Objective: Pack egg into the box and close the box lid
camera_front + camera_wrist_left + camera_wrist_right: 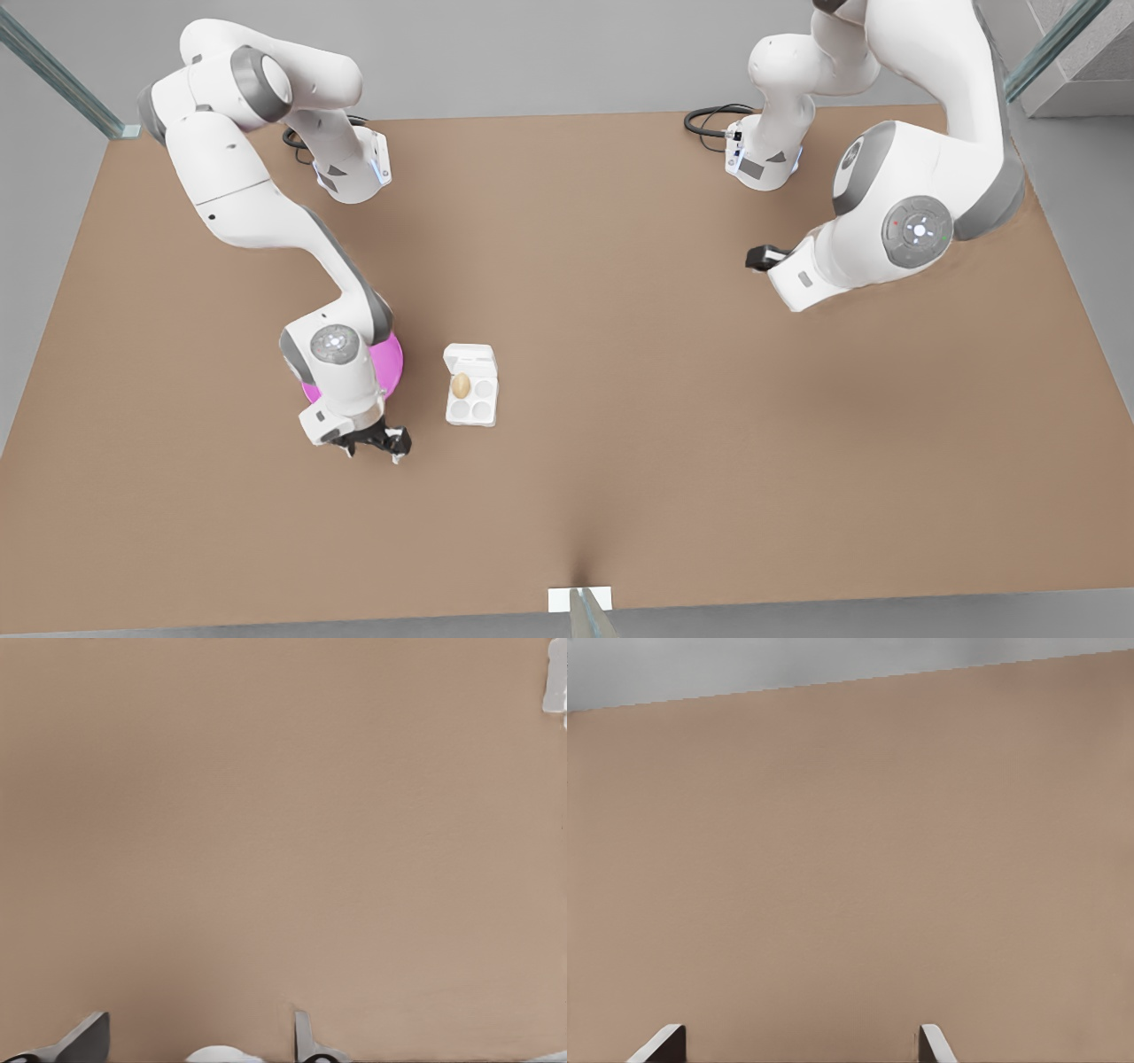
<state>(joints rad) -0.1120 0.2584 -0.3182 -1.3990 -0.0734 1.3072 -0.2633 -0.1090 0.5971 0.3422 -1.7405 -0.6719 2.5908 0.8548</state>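
On the front view's left, one gripper (376, 443) hangs with fingers spread and empty over bare tabletop (709, 399), beside the pink plate (392, 361). Next comes the box (471, 399), well inside the tabletop edges, its box lid (470, 361) lying open. The egg (461, 385) sits in a lid-side cup. The other gripper (760, 258) waits, spread, nearer the far-right corner.
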